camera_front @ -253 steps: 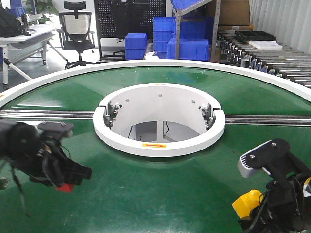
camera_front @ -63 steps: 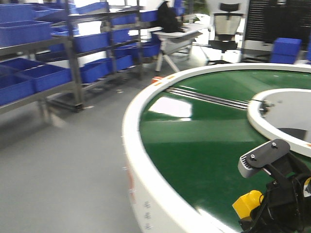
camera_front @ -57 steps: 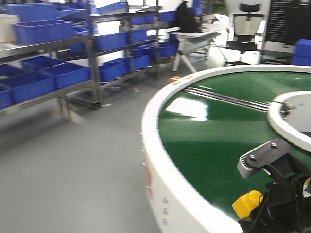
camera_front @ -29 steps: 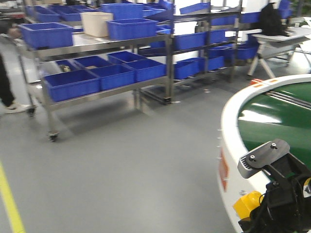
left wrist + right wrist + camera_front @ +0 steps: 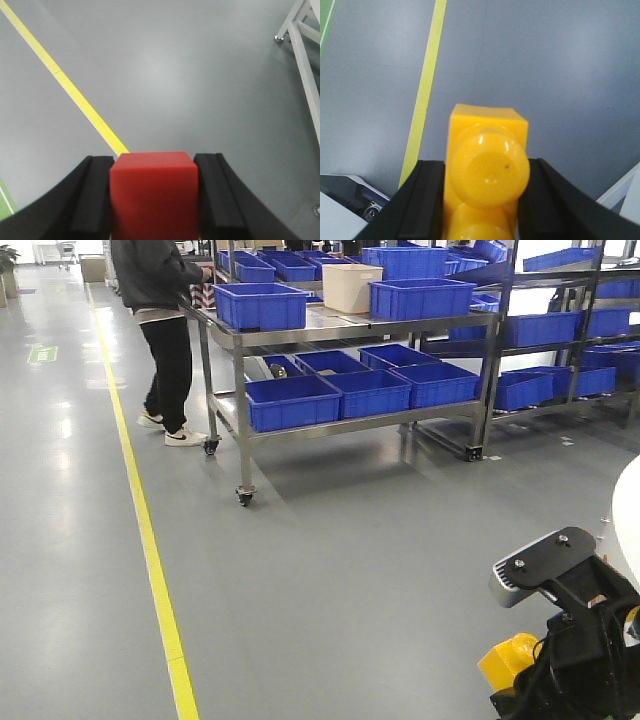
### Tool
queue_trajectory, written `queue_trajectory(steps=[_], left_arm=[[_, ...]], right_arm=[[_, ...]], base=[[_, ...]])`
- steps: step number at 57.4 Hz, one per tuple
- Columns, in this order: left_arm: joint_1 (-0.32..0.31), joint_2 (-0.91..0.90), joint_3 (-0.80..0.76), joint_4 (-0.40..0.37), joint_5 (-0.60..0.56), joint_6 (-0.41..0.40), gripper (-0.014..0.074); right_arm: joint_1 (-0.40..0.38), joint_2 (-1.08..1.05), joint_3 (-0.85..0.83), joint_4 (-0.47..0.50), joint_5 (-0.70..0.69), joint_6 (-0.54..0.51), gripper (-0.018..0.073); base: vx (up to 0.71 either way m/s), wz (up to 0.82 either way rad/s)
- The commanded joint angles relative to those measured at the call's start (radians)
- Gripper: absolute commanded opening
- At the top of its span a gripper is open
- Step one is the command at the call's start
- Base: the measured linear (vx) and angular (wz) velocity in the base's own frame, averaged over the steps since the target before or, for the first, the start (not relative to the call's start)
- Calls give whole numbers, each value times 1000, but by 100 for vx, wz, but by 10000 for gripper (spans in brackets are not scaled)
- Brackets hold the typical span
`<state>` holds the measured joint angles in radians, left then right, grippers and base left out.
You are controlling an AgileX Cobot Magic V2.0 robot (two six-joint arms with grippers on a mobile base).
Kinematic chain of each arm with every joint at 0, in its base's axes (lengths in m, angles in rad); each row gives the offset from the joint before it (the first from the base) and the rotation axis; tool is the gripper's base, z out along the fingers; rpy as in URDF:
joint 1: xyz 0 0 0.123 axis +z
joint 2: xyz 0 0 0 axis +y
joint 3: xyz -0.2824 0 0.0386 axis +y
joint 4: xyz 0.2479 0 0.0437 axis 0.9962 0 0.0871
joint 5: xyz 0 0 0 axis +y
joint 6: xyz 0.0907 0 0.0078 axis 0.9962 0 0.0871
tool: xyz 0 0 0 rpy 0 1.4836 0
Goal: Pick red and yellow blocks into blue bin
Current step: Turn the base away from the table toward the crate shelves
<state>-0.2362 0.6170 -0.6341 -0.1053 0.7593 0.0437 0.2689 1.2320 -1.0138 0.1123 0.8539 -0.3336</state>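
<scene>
Clamped red cube between left fingers, yellow brick between right fingers, aimed down at grey floor. Could not see block bases, cropped at frame edge.

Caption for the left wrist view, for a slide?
Left gripper clamps red cube above grey floor and yellow line.
</scene>
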Motion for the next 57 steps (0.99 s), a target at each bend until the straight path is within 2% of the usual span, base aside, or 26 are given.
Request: queue_trajectory(steps=[1, 39, 57], left_arm=[[-2, 3, -27, -12, -66, 1, 203], [-2, 1, -27, -12, -66, 1, 203], [-2, 1, -27, -12, -66, 1, 203]], right_arm=[[1, -27, -29, 1, -48, -1, 294], [1, -27, -29, 1, -48, -1, 294], [1, -27, -29, 1, -48, -1, 294]], base=[[-2, 9], [4, -3], [11, 18]])
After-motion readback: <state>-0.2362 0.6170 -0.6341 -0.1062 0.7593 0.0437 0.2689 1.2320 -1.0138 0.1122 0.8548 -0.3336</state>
